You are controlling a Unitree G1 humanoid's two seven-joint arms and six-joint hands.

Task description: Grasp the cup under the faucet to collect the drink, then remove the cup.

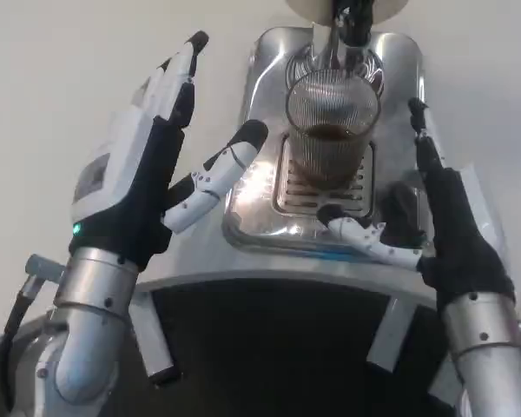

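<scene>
Collection is judged under way: the cup point(332, 122), part-filled at twelve o'clock, is flanked, ungrasped, by spread left hand point(148, 165) and right hand point(434, 217).

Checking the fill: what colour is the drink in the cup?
Dark brown, seen through the clear ribbed cup in the head view; drink.

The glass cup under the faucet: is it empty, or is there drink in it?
Partly filled. The glass cup stands upright on the drip tray, with dark liquid in its lower part and clear ribbed glass above.
</scene>
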